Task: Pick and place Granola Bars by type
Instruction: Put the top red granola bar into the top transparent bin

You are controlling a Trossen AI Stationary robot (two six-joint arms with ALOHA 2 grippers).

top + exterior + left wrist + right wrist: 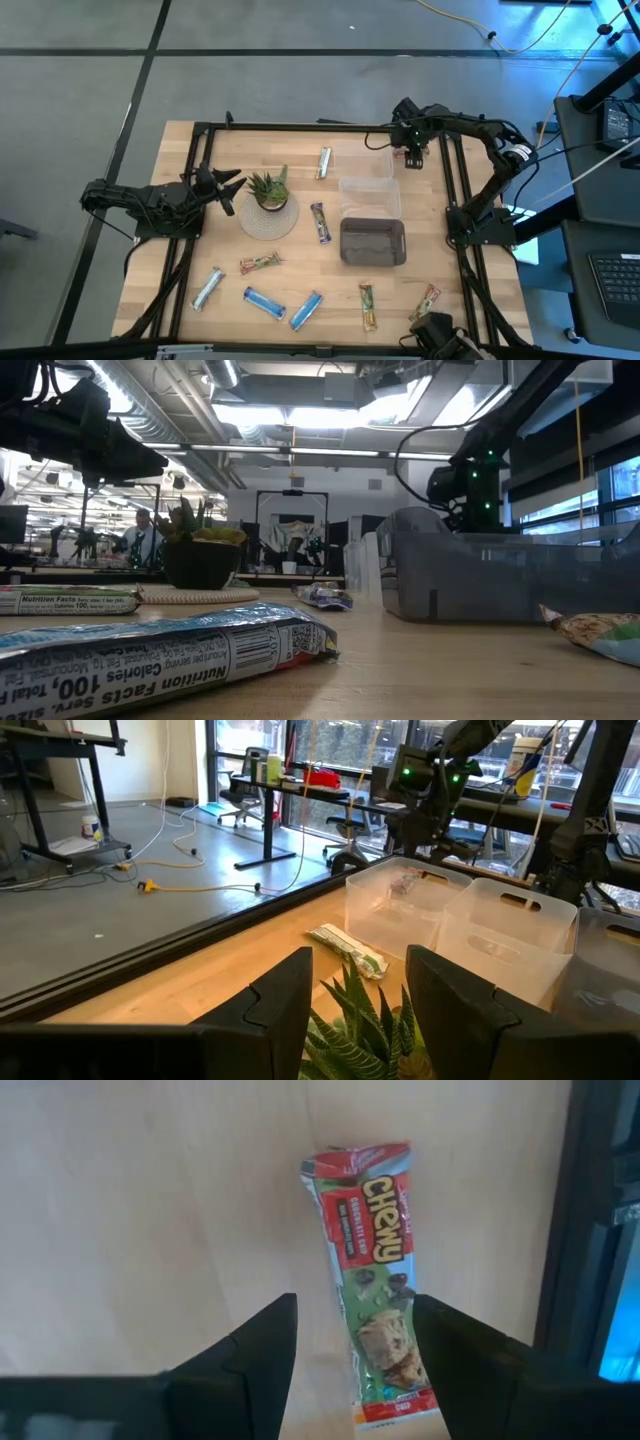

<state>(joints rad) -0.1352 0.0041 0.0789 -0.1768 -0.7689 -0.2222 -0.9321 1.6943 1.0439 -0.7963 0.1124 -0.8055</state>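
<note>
Right claw (350, 1355) above granola bar (372, 1275).

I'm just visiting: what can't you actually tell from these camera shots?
- Low view: what is inside the grey bin; its wall hides it.
- Left wrist view: what lies in the clear bin; it is blurred through the plastic.
- High view: the print on the granola bars; it is too small.
- Right wrist view: whether the right gripper holds the Chewy bar or hovers over it.

The wooden table (300, 140) carries scattered granola bars (264, 302), a potted plant (269, 193) and bins (372, 241).
</note>
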